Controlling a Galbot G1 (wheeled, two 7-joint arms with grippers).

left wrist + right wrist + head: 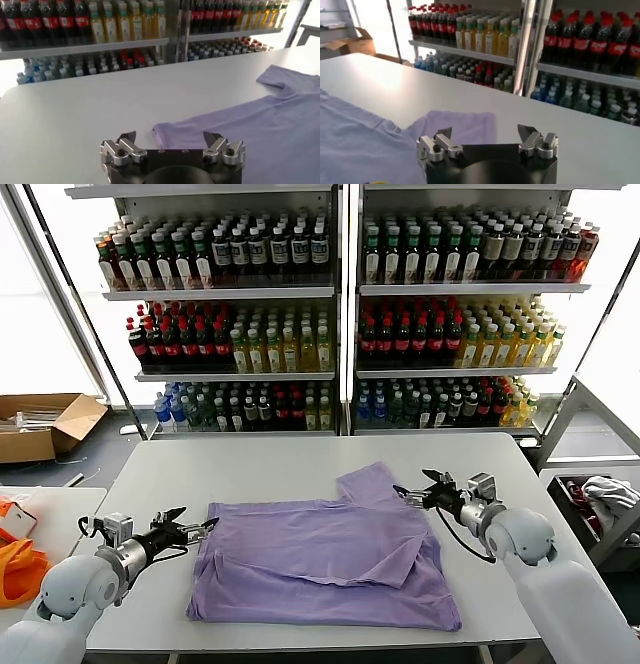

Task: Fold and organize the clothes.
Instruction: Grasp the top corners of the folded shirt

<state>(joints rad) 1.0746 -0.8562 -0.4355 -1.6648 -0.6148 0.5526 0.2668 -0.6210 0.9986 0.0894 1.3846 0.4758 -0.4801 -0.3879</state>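
Lavender T-shirt lay lengthwise between left gripper and right gripper, each beside it, jaws wide, holding nothing

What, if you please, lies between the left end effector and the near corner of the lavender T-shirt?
Only bare white table. In the left wrist view the open left end effector sits just short of the T-shirt corner, and nothing else lies in the gap.
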